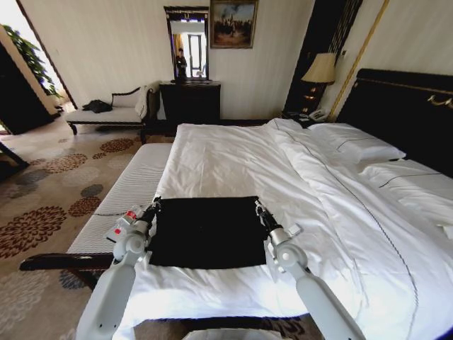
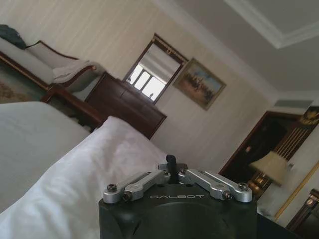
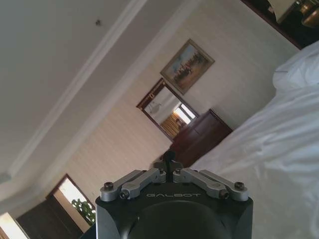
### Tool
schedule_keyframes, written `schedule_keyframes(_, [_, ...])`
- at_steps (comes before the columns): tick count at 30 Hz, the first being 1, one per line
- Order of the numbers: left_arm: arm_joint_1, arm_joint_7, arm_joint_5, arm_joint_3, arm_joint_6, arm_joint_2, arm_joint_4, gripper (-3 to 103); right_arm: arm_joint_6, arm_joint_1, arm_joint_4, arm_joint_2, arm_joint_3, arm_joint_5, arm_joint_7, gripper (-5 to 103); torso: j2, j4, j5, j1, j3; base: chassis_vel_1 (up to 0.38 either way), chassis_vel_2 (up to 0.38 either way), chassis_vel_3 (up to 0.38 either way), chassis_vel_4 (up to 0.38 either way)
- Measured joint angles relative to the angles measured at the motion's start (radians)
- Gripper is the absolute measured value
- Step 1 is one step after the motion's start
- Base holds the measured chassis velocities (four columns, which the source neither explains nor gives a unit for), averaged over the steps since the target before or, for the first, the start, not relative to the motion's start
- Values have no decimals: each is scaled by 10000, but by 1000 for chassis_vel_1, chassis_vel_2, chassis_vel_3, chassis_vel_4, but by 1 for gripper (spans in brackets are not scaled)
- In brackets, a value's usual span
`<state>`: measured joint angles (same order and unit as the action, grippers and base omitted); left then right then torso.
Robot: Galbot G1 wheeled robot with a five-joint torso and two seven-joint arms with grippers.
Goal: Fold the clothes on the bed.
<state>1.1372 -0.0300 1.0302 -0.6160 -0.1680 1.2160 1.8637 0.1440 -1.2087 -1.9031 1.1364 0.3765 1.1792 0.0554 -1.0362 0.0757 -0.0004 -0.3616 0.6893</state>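
The black T-shirt (image 1: pixel 207 231) is held up, stretched out as a neat dark rectangle above the white sheet at the foot of the bed (image 1: pixel 233 159), close to the near edge. The left gripper (image 1: pixel 155 205) sits at the garment's far left corner and the right gripper (image 1: pixel 259 208) at its far right corner, both raised above the bed; in each wrist view the jaws look drawn together, with fabric pinched between them. Just to the left of the bed, alongside the mattress, runs a narrow white-striped bench (image 1: pixel 126 193) on a dark frame, directly beneath the left arm. To the right of the shirt a rumpled duvet (image 1: pixel 333 205) lies heaped along the bed, with pillows (image 1: pixel 357 145) against the dark headboard (image 1: pixel 403 106). Farther off stand a cream chaise lounge (image 1: pixel 110 113), a dark dresser (image 1: pixel 190 101) under a mirror (image 1: pixel 187 44), a framed painting (image 1: pixel 233 23) and a bedside lamp (image 1: pixel 320 69). The floor has a patterned carpet (image 1: pixel 49 191).
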Motion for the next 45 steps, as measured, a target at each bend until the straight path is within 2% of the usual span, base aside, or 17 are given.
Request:
schedule_keyframes(3, [282, 49, 331, -284, 25, 44, 691, 1, 139, -350, -563, 4, 370, 210, 150, 1, 0, 2, 0, 0, 0, 0, 0, 0, 0])
schedule_keyframes(6, [1032, 137, 877, -888, 43, 137, 1990, 1, 282, -1025, -1878, 138, 1033, 491, 297, 1, 0, -2, -2, 0, -1, 0, 0, 0, 0])
schedule_keyframes(14, [2126, 172, 1096, -1447, 45, 257, 3560, 1, 321, -1782, -3400, 220, 1729, 471, 159, 1, -1, -3, -1, 1, -1, 0, 0, 0, 0])
schedule_keyframes(17, [2825, 51, 1424, -1833, -7, 179, 4828, 1, -79, -2257, -4791, -46, 2231, -3, -1087, 1, -1, -1, 0, 2, -1, 0, 0, 0, 0])
schedule_keyframes(18, [2825, 51, 1424, -1833, -7, 179, 4828, 1, -79, -2257, -4791, -46, 2231, -3, -1087, 1, -1, -1, 0, 2, -1, 0, 0, 0, 0])
schedule_keyframes(20, [2904, -56, 1593, -1948, -70, 81, 5049, 1, -561, -2194, -5181, -226, 2299, -226, -1879, 1, -1, 0, -2, 2, -2, 0, 0, 0, 0])
schedule_keyframes(21, [2800, -145, 1611, -1957, -174, -110, 4928, 1, -1508, -1770, -5217, -496, 2170, -319, -3239, 1, -3, -1, -3, 4, -3, 0, 0, 0, 0])
schedule_keyframes(23, [2746, -169, 1574, -1930, -187, -165, 4830, 1, -1663, -1656, -5132, -540, 2112, -320, -3472, 1, -3, -2, -2, 4, -2, 0, 0, 0, 0])
schedule_keyframes(25, [2544, -192, 1411, -1785, -218, -322, 4419, 1, -1961, -1316, -4735, -634, 1918, -372, -3964, 1, -3, -4, -2, 4, -1, 0, 0, 0, 0])
schedule_keyframes(26, [2246, -227, 1234, -1557, -285, -500, 3736, 1, -2191, -841, -4085, -715, 1622, -504, -4289, 1, -2, -3, 1, 4, 0, 0, 0, 0, 0])
schedule_keyframes(27, [1957, -275, 1131, -1322, -343, -625, 3127, 1, -2324, -407, -3438, -776, 1379, -553, -4402, 1, -2, -1, -3, 2, 0, 0, 0, 0, 0])
schedule_keyframes(28, [1957, -275, 1131, -1322, -343, -625, 3127, 1, -2324, -407, -3438, -776, 1379, -553, -4402, 1, -2, -1, -3, 2, 0, 0, 0, 0, 0])
schedule_keyframes(30, [763, -332, 564, -231, -427, -848, 968, 1, -2565, 1094, -977, -826, 378, -402, -4466, 1, 2, -5, -2, -2, 5, 0, 0, 0, 0])
schedule_keyframes(33, [-765, -374, -224, 962, -377, -696, -1543, 1, -2345, 2657, 1667, -384, -954, -83, -4038, 1, 5, 2, -3, -6, 7, 0, 0, 0, 0])
schedule_keyframes(39, [-2358, -301, -371, 1689, -79, -284, -3354, 1, -1754, 3955, 3813, 180, -1731, -394, -3053, 1, 4, -5, -3, -4, 4, 0, 0, 0, 0])
schedule_keyframes(41, [-3085, -93, -394, 1954, 248, -50, -4040, 1, -1293, 4534, 4676, 336, -1912, -438, -2515, 1, 3, -1, 1, -3, 3, 0, 0, 0, 0])
schedule_keyframes(45, [-3276, 339, -353, 2222, 669, 88, -4283, 1, -915, 4737, 4956, 393, -1919, -355, -2116, 1, 4, 2, 0, -6, 4, 0, 0, 0, 0])
